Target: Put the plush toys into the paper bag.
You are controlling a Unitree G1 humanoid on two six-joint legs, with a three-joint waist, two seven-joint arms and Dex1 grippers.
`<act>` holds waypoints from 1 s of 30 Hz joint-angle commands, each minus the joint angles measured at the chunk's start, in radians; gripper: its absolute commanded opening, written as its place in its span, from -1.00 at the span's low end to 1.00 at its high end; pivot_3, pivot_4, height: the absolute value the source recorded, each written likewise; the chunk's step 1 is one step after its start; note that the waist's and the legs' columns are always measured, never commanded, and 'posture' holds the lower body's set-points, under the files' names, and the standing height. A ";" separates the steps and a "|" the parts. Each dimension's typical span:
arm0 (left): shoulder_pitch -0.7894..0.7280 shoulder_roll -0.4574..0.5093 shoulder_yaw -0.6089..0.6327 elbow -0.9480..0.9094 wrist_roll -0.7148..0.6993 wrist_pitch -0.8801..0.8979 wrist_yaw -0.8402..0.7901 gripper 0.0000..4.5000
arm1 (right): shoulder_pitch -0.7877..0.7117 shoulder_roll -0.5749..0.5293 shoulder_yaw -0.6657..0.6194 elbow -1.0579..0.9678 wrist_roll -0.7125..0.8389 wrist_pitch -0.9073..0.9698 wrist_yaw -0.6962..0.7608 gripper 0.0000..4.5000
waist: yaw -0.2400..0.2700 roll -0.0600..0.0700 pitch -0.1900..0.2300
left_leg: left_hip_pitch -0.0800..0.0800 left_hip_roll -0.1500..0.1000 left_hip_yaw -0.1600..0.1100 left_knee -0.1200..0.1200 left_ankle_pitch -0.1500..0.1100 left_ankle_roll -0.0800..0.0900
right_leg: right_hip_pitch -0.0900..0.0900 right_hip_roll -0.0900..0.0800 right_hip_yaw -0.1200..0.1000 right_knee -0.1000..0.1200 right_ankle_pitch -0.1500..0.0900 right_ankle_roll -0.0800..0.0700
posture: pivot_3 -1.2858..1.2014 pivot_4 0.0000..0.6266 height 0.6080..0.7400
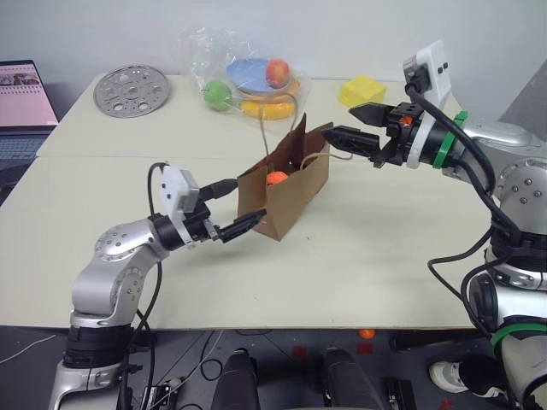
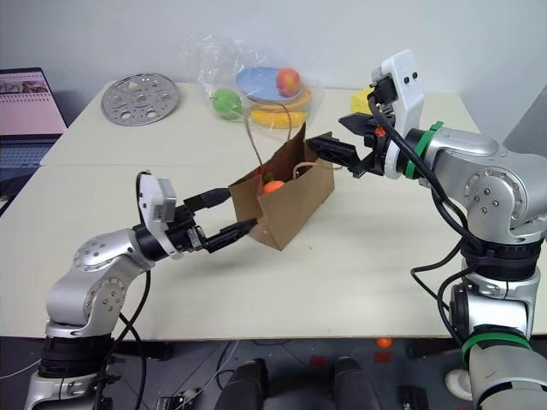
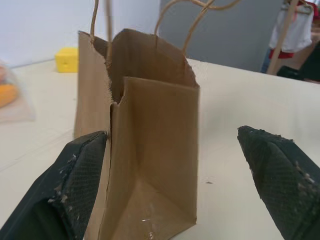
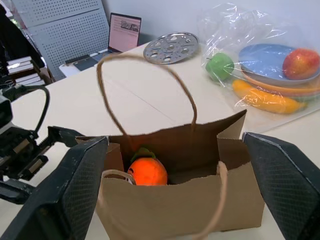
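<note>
Black fingers of the left gripper point(image 1: 229, 209) are standing wide apart at the near narrow end of the paper bag point(image 1: 286, 192), one finger point(image 3: 75, 185) lying just beside the bag's side wall and the other well clear of it; nothing is being held. The gripper is pointing roughly level across the cream table point(image 1: 359, 256).

The paper bag is standing upright on the table with its mouth open and its tan loop handles point(image 4: 145, 85) rising above the rim. Inside it, the orange carrot plush toy point(image 4: 146, 170) is lying low in the bag, its green leaves showing at the top. Whether the white plush toy is also in the bag cannot be told.

The right gripper point(image 1: 350, 124) is hovering at the far end of the bag, just above the rim, with its jaws spread wide and empty; in the right wrist view its two fingers are flanking the bag without gripping it.

Farther back, a yellow foam cube point(image 1: 361, 90) is sitting near the table's far edge. A clear plastic bag point(image 1: 244, 68) is holding plates and plastic fruit. A perforated metal disc point(image 1: 132, 90) is lying flat to its left, and a laptop point(image 1: 26, 107) is standing open at the far left.
</note>
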 commanded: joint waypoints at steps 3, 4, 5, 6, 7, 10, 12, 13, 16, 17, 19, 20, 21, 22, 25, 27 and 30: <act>-0.031 -0.063 -0.042 -0.003 0.065 -0.088 0.070 0.99 | -0.004 -0.032 -0.040 -0.069 0.026 0.025 -0.024 1.00 | 0.001 0.000 0.000 | 0.000 0.000 0.000 0.000 0.000 0.000 | 0.000 0.000 0.000 0.000 0.000 0.000 | 0.03 -0.52 1.00; -0.032 -0.085 -0.058 -0.004 0.094 -0.110 0.100 0.99 | -0.001 -0.038 -0.042 -0.078 0.028 0.030 -0.028 1.00 | 0.004 0.000 0.000 | 0.000 0.000 0.000 0.000 0.000 0.000 | 0.000 0.000 0.000 0.000 0.000 0.000 | 0.03 -0.52 1.00; -0.028 -0.114 -0.076 -0.007 0.126 -0.137 0.134 0.99 | 0.001 -0.044 -0.045 -0.091 0.032 0.036 -0.032 1.00 | 0.005 0.000 0.000 | 0.000 0.000 0.000 0.000 0.000 0.000 | 0.000 0.000 0.000 0.000 0.000 0.000 | 0.03 -0.52 1.00; -0.025 -0.131 -0.085 -0.008 0.145 -0.154 0.153 0.99 | 0.003 -0.047 -0.046 -0.098 0.035 0.040 -0.034 1.00 | 0.006 0.000 0.000 | 0.000 0.000 0.000 0.001 0.000 0.000 | 0.000 0.000 0.000 0.000 0.000 0.001 | 0.03 -0.52 1.00; -0.020 -0.155 -0.097 -0.008 0.177 -0.170 0.192 0.99 | 0.003 -0.058 -0.042 -0.113 0.037 0.039 -0.028 1.00 | 0.006 0.000 0.000 | -0.001 -0.001 0.000 0.001 0.000 0.000 | 0.000 0.000 0.000 0.000 0.001 0.001 | 0.03 -0.52 1.00; -0.010 -0.208 -0.122 -0.007 0.236 -0.194 0.276 0.99 | 0.002 -0.126 -0.012 -0.155 0.047 -0.002 0.061 1.00 | 0.005 0.000 0.000 | 0.000 0.000 0.000 0.001 0.000 0.000 | 0.000 0.000 0.000 0.000 0.001 0.001 | 0.03 -0.52 1.00; 0.005 -0.241 -0.134 -0.014 0.269 -0.209 0.328 0.99 | 0.008 -0.227 0.017 -0.203 0.075 -0.068 0.229 1.00 | 0.006 0.000 0.000 | 0.000 -0.001 0.000 0.001 0.000 0.000 | 0.000 0.000 0.001 0.000 0.001 0.001 | 0.03 -0.52 1.00; 0.011 -0.253 -0.133 -0.017 0.276 -0.211 0.348 0.99 | 0.011 -0.262 0.026 -0.215 0.085 -0.090 0.284 1.00 | 0.006 0.000 0.000 | -0.001 -0.001 0.000 0.001 0.000 0.000 | 0.000 0.000 0.001 -0.001 0.001 0.001 | 0.03 -0.52 1.00; 0.036 -0.258 -0.146 -0.022 0.315 -0.227 0.376 0.99 | 0.027 -0.358 0.068 -0.233 0.080 -0.153 0.416 1.00 | 0.006 0.000 0.000 | 0.000 0.000 0.000 0.001 0.000 0.000 | 0.000 0.000 0.000 -0.001 0.001 0.002 | 0.03 -0.52 1.00; 0.043 -0.258 -0.150 -0.025 0.313 -0.227 0.375 0.99 | 0.032 -0.375 0.076 -0.234 0.079 -0.165 0.439 1.00 | 0.005 0.000 0.000 | 0.000 0.000 0.000 0.001 0.000 0.000 | 0.000 0.000 0.000 -0.001 0.001 0.002 | 0.03 -0.52 1.00; 0.051 -0.259 -0.148 -0.029 0.306 -0.228 0.378 0.82 | 0.044 -0.385 0.090 -0.234 0.067 -0.192 0.450 1.00 | 0.002 0.000 0.000 | 0.000 0.000 0.000 0.002 0.000 0.000 | 0.001 0.000 0.001 -0.001 0.001 0.002 | 0.03 -0.52 1.00; 0.054 -0.256 -0.145 -0.031 0.302 -0.229 0.378 0.74 | 0.047 -0.380 0.095 -0.230 0.057 -0.203 0.440 1.00 | 0.000 0.000 0.000 | 0.000 0.000 0.001 0.002 0.000 0.000 | 0.001 0.000 0.001 -0.001 0.001 0.002 | 0.03 -0.52 1.00; 0.057 -0.255 -0.143 -0.031 0.298 -0.229 0.378 0.60 | 0.049 -0.376 0.099 -0.226 0.050 -0.212 0.433 1.00 | 0.000 0.000 0.000 | 0.000 0.000 0.001 0.003 0.000 0.000 | 0.001 0.000 0.001 -0.001 0.000 0.003 | 0.03 -0.52 1.00; 0.059 -0.256 -0.138 -0.033 0.293 -0.223 0.383 0.47 | 0.050 -0.371 0.101 -0.221 0.047 -0.216 0.425 1.00 | 0.000 0.000 0.000 | 0.000 0.000 0.001 0.003 0.000 0.000 | 0.001 0.000 0.001 -0.001 -0.001 0.004 | 0.03 -0.52 1.00; 0.062 -0.252 -0.136 -0.036 0.290 -0.222 0.387 0.06 | 0.053 -0.363 0.103 -0.208 0.034 -0.227 0.417 1.00 | 0.002 0.000 0.000 | 0.000 0.000 0.001 0.003 0.000 0.000 | 0.001 0.000 0.001 -0.001 -0.001 0.004 | 0.03 -0.52 1.00; 0.062 -0.242 -0.135 -0.034 0.293 -0.228 0.380 -0.21 | 0.051 -0.356 0.109 -0.196 0.022 -0.235 0.408 1.00 | 0.003 0.000 0.000 | 0.000 0.000 0.001 0.003 0.000 0.000 | 0.001 0.000 0.001 -0.001 0.000 0.004 | 0.03 -0.52 1.00; 0.060 -0.238 -0.121 -0.032 0.280 -0.216 0.385 -0.61 | 0.041 -0.338 0.107 -0.184 0.024 -0.228 0.388 1.00 | 0.004 0.000 0.000 | 0.000 0.000 0.001 0.003 0.000 0.000 | 0.001 0.000 0.001 -0.001 0.002 0.001 | 0.03 -0.52 1.00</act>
